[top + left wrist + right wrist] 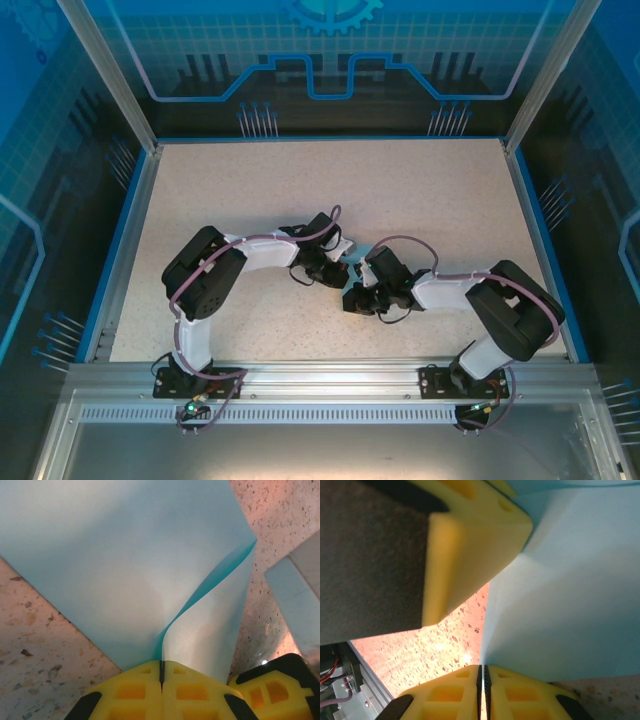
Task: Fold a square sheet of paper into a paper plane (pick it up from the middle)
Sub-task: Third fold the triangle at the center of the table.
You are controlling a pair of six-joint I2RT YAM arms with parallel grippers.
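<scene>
The light-blue sheet of paper (100, 570) is bent over on itself, one layer curling up from a crease in the left wrist view. My left gripper (161, 672) is shut on it at that crease, its yellow fingers pressed together with the paper between them. My right gripper (483, 675) is slightly open at a thin edge of the same paper (570, 590). In the top view both grippers, the left (338, 262) and the right (364, 287), meet close together at mid-table and cover nearly all of the paper. A yellow finger (470, 550) of the left gripper hangs just above the right one.
The speckled beige table (400, 190) is bounded by blue rails at the left, right and back. An aluminium rail (330, 380) with both arm bases runs along the near edge. The two wrists are almost touching.
</scene>
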